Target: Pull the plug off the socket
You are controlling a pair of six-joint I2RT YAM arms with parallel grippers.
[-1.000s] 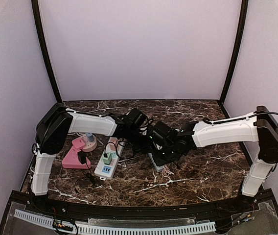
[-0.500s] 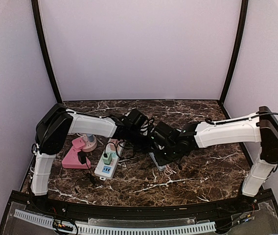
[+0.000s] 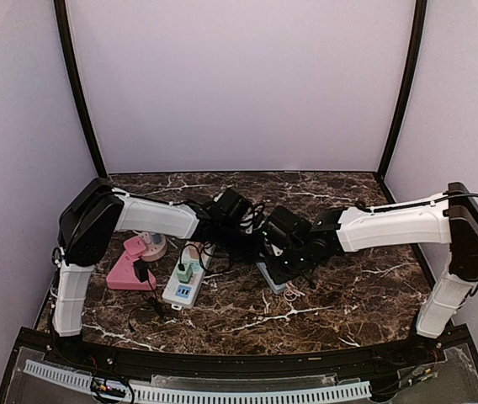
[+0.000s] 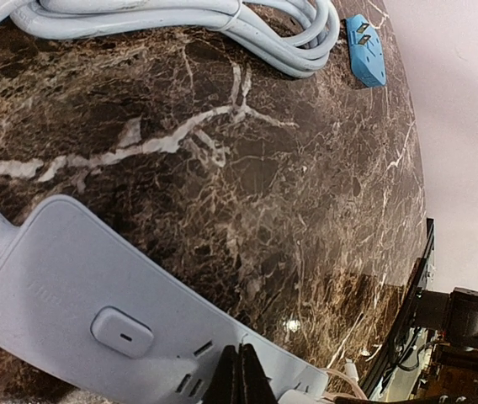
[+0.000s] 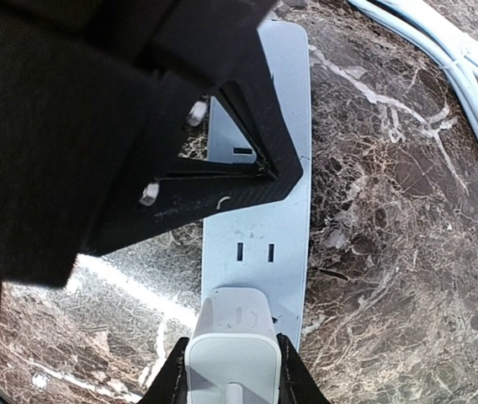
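Observation:
A pale grey power strip (image 3: 273,279) lies at the table's centre; it also shows in the left wrist view (image 4: 71,286) and the right wrist view (image 5: 264,227). A white plug (image 5: 235,324) stands on its near end, its base against the strip. My right gripper (image 5: 232,374) is shut on the plug, a black finger on each side; it shows in the top view (image 3: 283,257) too. My left gripper (image 4: 239,374) is shut and empty, its tips pressed down on the strip. In the top view the left gripper (image 3: 252,236) is just beyond the right one.
A coiled grey cable (image 4: 180,21) with a blue plug (image 4: 365,52) lies behind the strip. At the left are a white power strip (image 3: 182,284) with a green plug (image 3: 185,271) and a pink object (image 3: 128,271). Thin white wire lies by the strip (image 3: 291,292).
My right arm has shifted slightly up and back with the plug in its grip. The left arm has barely moved.

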